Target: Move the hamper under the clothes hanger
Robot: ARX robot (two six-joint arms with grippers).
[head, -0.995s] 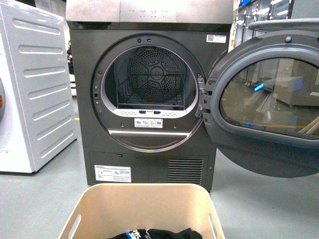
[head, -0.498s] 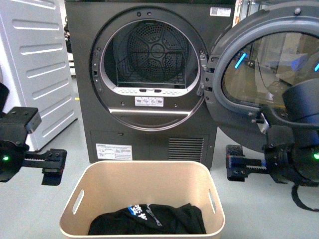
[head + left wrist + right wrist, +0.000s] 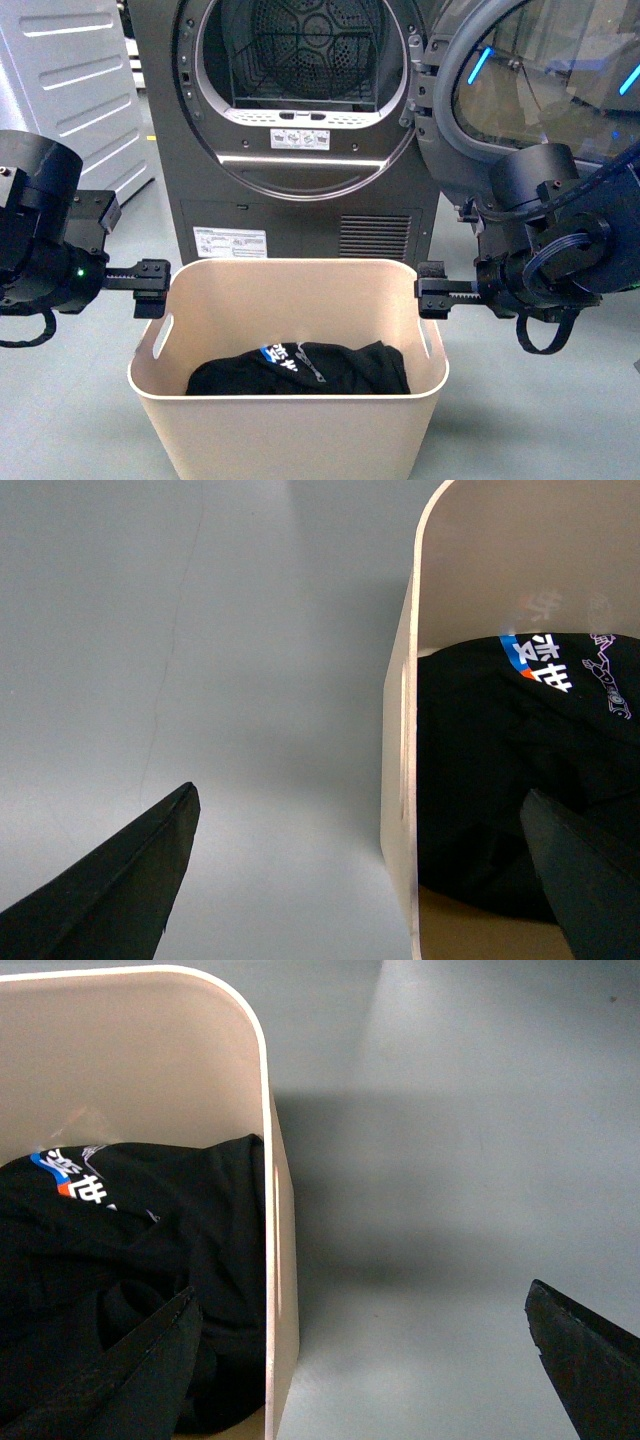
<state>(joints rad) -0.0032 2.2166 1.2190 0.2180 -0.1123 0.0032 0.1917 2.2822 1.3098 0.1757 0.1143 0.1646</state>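
A beige plastic rectangular hamper (image 3: 290,432) with rounded corners stands on the grey floor (image 3: 70,420), near me and centred, just in front of a dark grey front-loading dryer (image 3: 300,225). A crumpled black garment with white and blue print (image 3: 300,368) lies in the bottom of it.

My left gripper (image 3: 152,290) sits at the hamper's left rim. In the left wrist view its fingers (image 3: 110,880) are spread wide, one over the floor outside the wall and one over the garment inside.

My right gripper (image 3: 430,297) sits at the right rim. In the right wrist view its fingers (image 3: 590,1355) are equally wide and straddle that wall. I cannot tell whether either touches the plastic.

The dryer's round glass door (image 3: 540,90) hangs open to the far right. A white ribbed appliance (image 3: 70,110) stands to the far left.
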